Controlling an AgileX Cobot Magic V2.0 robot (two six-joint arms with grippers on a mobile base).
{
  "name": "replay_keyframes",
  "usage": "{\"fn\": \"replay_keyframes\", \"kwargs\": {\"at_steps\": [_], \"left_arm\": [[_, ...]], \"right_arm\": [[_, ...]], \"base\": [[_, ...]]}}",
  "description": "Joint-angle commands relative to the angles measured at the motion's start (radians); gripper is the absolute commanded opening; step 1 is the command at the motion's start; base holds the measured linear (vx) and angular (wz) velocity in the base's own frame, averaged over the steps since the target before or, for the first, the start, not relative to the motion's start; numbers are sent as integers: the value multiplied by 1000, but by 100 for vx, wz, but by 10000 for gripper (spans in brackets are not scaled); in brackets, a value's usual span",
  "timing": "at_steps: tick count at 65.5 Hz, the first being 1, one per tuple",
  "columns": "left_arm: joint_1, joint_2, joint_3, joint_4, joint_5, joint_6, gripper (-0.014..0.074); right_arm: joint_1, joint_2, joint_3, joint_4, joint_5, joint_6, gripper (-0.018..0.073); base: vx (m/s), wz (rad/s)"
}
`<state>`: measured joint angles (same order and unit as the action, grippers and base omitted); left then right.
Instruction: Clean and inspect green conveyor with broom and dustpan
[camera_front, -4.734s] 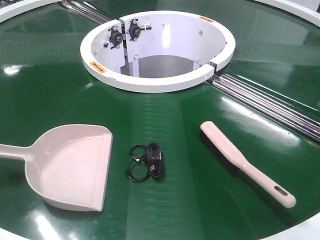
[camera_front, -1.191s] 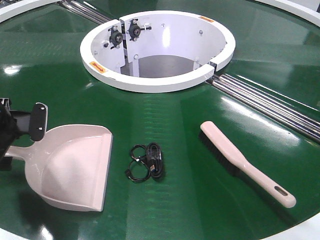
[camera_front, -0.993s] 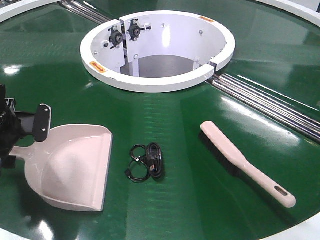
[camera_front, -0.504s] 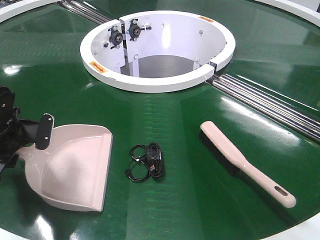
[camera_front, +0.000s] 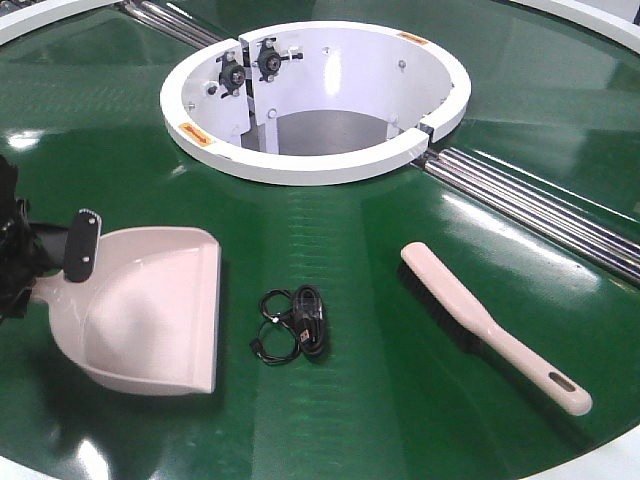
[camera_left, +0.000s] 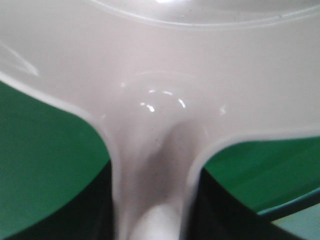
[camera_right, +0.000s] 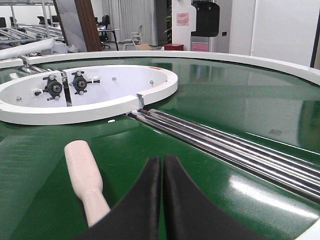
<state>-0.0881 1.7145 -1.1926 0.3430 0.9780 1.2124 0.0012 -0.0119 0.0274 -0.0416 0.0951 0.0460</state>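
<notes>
While the green conveyor (camera_front: 330, 420) fills the view, the dustpan (camera_front: 150, 320) lies at its left, with the left gripper (camera_front: 45, 275) clamped on its handle. The broom (camera_front: 480, 320) lies flat to the right (a coiled black cable (camera_front: 295, 325) between them). The right gripper (camera_right: 161, 185), fingers pressed together and empty, is just beside the broom.

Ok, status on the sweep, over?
Left fingers shut on dustpan handle. Right fingers shut, empty, near broom, which lies on belt. Coiled cable on belt between dustpan and broom.
</notes>
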Motion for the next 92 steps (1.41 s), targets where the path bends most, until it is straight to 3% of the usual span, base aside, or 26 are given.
{"fn": "replay_keyframes", "kwargs": {"at_steps": [1,13,31,38,92], "left_arm": [[-22,-56,-60,-16,6,-6,-8],[-73,-35,-98,-23,55,-13,-8],[-124,21,-107,70,96,-81,-8],[-125,44,-107,100,109,-146,-8],[-139,63,-107,176,120,-162,-8]], "right_arm": [[-9,-12,4,0,-76,-9,-8],[-9,-12,4,0,-76,-9,-8],[-9,-12,4,0,-76,-9,-8],[-9,-12,4,0,-75,-9,-8],[-9,-12,4,0,-75,-9,-8]], "base": [[0,0],[0,0],[0,0],[0,0],[0,0]]}}
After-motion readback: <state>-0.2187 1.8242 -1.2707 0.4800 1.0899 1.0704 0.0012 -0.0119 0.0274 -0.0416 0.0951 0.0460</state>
